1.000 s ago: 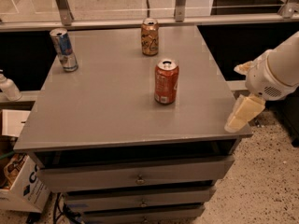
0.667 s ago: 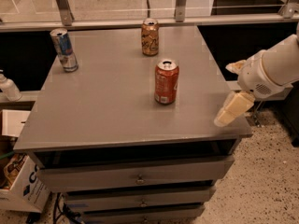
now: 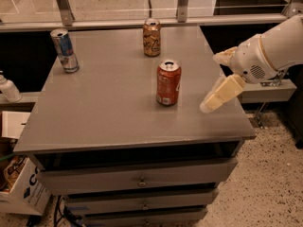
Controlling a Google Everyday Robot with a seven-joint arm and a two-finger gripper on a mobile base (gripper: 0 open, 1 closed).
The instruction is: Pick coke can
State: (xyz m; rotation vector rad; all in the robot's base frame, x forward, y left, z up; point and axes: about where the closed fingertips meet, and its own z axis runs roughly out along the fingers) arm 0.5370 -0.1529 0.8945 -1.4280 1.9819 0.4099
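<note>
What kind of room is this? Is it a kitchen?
Probably a robot lab or workshop, not a kitchen: a grey metal drawer cabinet, a cardboard box on the speckled floor, and a robot's cream gripper hovering over the cabinet's edge, near the orange-red soda can.

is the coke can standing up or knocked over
Upright: the coke can stands on its base, silver top up. The gripper hovers beside it, not touching.
</note>
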